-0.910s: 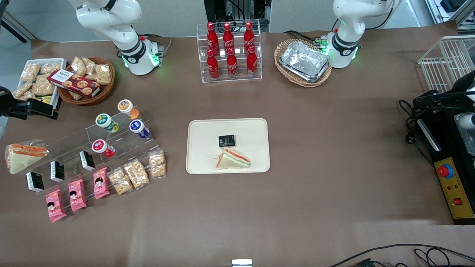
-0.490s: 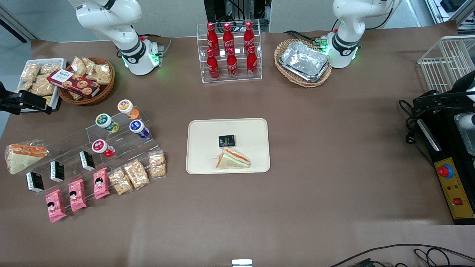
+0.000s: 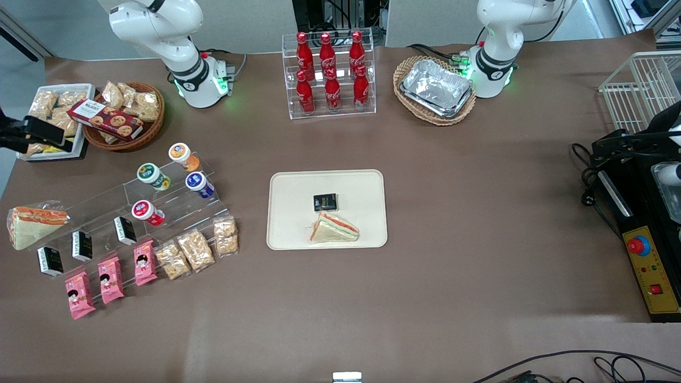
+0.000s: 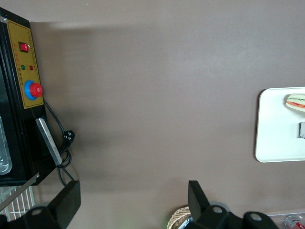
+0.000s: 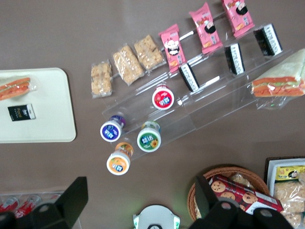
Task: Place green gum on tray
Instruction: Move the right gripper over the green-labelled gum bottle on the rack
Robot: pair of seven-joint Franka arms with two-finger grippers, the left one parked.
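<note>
The green gum [image 3: 150,174] is a small canister with a green-and-white lid, lying on the upper step of a clear acrylic stand [image 3: 106,205]; the right wrist view shows the green gum [image 5: 149,139] from above. The cream tray [image 3: 292,213] lies mid-table and holds a sandwich [image 3: 334,229] and a black packet [image 3: 325,201]; the tray [image 5: 47,109] also shows from the wrist. My gripper [image 3: 32,137] hangs high at the working arm's end of the table, over a white bin of snack packs, well apart from the gum. Its fingers [image 5: 76,195] stand wide open, empty, around gripper [image 5: 140,186].
Orange-lidded [image 3: 180,152], blue-lidded [image 3: 196,181] and red-lidded [image 3: 141,209] canisters share the stand with the gum. A wicker basket [image 3: 125,114] of cookies sits by the working arm's base. A cola bottle rack [image 3: 330,74] and foil trays [image 3: 437,88] stand farther from the front camera.
My gripper has drifted away from the front camera, from beside the snack bin to over it. Nothing on the table has moved.
</note>
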